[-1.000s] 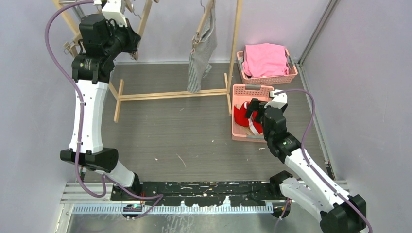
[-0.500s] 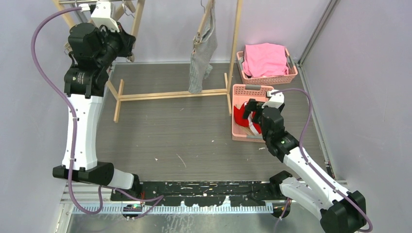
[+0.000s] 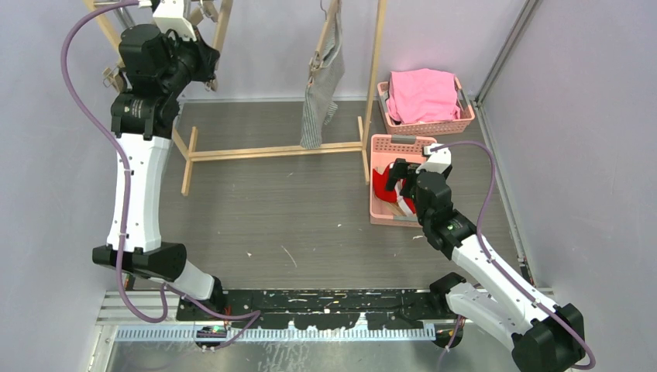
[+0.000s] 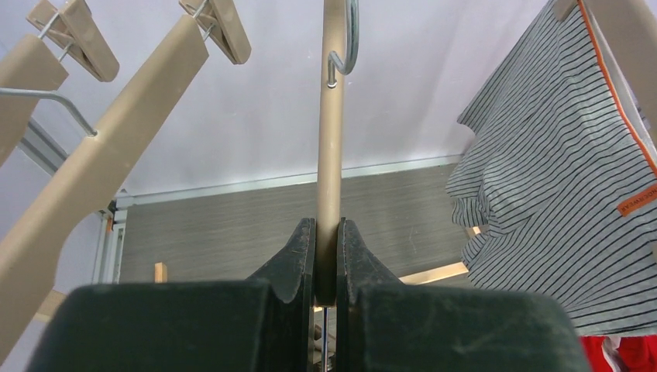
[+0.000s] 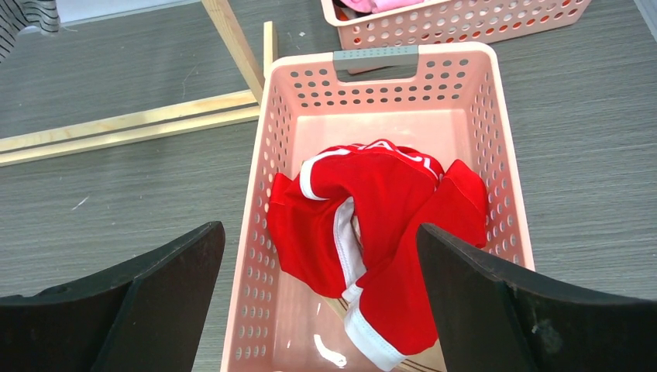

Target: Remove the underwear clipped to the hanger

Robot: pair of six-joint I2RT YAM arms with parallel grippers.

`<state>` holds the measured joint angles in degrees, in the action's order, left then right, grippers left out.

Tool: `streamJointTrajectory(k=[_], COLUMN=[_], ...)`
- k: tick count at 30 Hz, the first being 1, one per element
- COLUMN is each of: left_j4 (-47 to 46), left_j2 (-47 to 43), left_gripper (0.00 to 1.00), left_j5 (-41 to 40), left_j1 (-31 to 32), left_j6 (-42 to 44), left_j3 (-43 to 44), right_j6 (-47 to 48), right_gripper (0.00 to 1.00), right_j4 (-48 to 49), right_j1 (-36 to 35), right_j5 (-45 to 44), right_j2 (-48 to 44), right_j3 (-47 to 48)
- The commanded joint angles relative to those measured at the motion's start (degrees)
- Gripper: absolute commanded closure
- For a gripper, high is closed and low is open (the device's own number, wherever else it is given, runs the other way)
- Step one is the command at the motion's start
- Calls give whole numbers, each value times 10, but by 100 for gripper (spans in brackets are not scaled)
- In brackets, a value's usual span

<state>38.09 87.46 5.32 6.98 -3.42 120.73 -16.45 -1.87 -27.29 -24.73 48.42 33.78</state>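
Note:
Grey-and-white striped underwear (image 3: 320, 93) hangs clipped to a wooden hanger (image 3: 329, 27) on the rack, and shows at the right of the left wrist view (image 4: 558, 194). My left gripper (image 3: 208, 68) (image 4: 326, 226) is high at the rack's left end, shut on an empty wooden hanger (image 4: 331, 147) seen edge-on. Red underwear with white trim (image 5: 372, 217) (image 3: 383, 186) lies loose in the near pink basket (image 5: 263, 209) (image 3: 401, 143). My right gripper (image 5: 319, 240) (image 3: 401, 177) hovers open over that basket with nothing between its fingers.
A second pink basket (image 3: 457, 124) behind the first holds a pink cloth (image 3: 422, 93). The wooden rack's base bar (image 3: 271, 151) and right post (image 3: 374, 70) stand left of the baskets. More empty hangers with clips (image 4: 101, 155) hang left of my left gripper.
My left arm swung left with the hanger, then came back right. The right gripper stayed open over the basket and edged slightly left.

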Motion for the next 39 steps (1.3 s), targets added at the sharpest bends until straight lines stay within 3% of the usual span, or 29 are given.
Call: streamJointTrajectory(k=[1,18,23,26,29,33,39], left_j4=[-37,-4,-24,-31,-21,-8,15], left_j2=[-7,59,32,11,-6,-43,-116], left_gripper=[100,99,75,74,64,63,53], left_j5=[-8,-28,-40,-36,-30,-31,-42], left_j1=[-5,-25,-27,-27,-27,-27,-27], left_j6=[7,5,-6,-7,-5,-3,-9], left_j3=[10,67,29,21,33,32,3], right_j6=[7,11,22,32,42,66,103], right_gripper=[0,0,0,0,0,0,0], right_j4=[20,1,-3,-4,-10,-23,-27], right_j1=[-3,-6,-9,-10,-14,-34,-76], right_j5=[-5,0,2,0,3,-12,-49], right_j2=[0,-18,-17,-8,9,44,105], right_j3=[4,12,33,56,94,168,284])
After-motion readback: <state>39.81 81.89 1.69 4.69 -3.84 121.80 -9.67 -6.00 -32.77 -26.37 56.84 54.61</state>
